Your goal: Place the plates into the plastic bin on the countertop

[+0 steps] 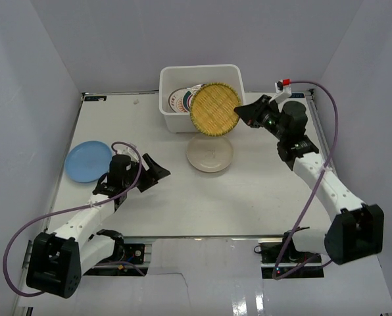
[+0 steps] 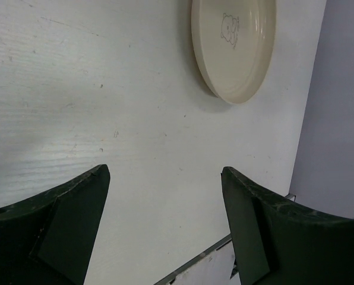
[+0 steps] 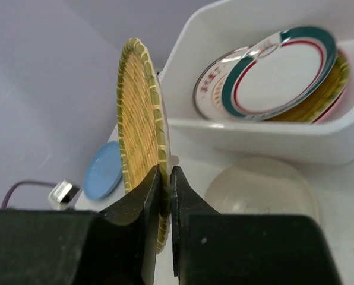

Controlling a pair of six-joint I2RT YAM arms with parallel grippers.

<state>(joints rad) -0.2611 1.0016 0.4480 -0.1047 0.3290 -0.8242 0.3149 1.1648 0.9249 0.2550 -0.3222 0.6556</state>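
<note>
Jaws of the right gripper (image 3: 165, 178) are clamped on the right rim of a round woven yellow-brown bamboo plate (image 3: 142, 130), which is held at a tilt and clear of the white countertop (image 1: 183, 204). From overhead, this plate hangs at the front wall of the white rectangular plastic bin (image 1: 199, 71), overlapping its near rim. A round cream plate (image 1: 210, 154) lies flat on the countertop just below it.

Inside the bin, several plates lean together: a white teal-rimmed plate (image 3: 284, 71), a grey-rimmed plate with orange markings (image 3: 209, 95), a second bamboo disc (image 3: 319, 98) and a pink edge (image 3: 338, 102) behind them.

Jaws of the left gripper (image 2: 165, 196) stand wide apart and empty, low over bare countertop. A round blue plate (image 1: 88, 160) lies beside that arm.

Assessment: the step in hand is carrying the bamboo plate into the bin. The next move calls for clearing the front rim, then lowering the plate against the leaning stack before release. The cream and blue plates lie outside the bin.
</note>
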